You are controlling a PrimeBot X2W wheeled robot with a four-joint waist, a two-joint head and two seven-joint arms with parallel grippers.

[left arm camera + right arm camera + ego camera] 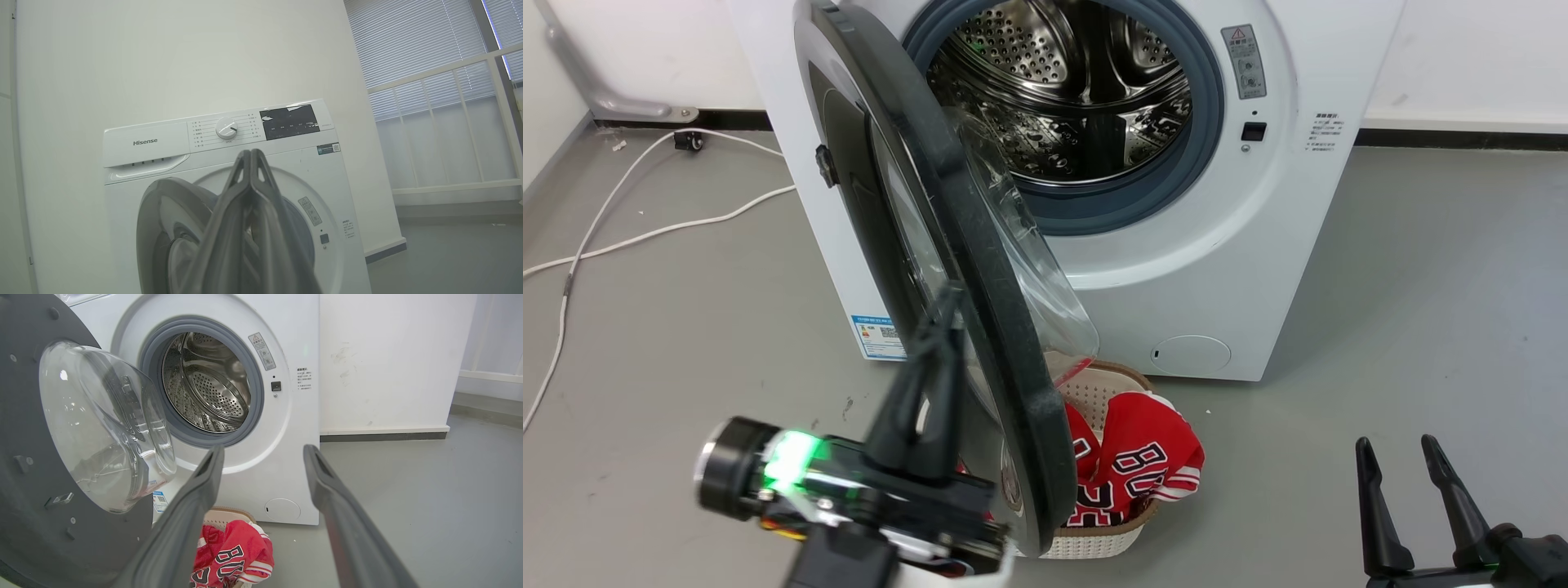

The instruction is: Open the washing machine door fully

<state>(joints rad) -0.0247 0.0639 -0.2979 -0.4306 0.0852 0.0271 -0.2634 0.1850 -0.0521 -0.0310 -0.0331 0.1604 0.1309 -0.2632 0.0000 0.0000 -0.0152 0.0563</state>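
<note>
While the washing machine door (980, 245) stands half open, the left tool (945, 314) (fingers pressed together, empty) should sweep its rim leftward in a smooth arc.

I count one washer (1217, 269) with one door (1005, 327) and one dial (226, 128). One basket (1094, 545) sits near it. Two grippers too: left gripper (946, 302) and right gripper (1396, 445).

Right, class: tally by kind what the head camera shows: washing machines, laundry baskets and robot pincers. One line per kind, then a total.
Washing machine: 1
Laundry basket: 1
Pincers: 2 (left pincer, right pincer)
Total: 4
</note>
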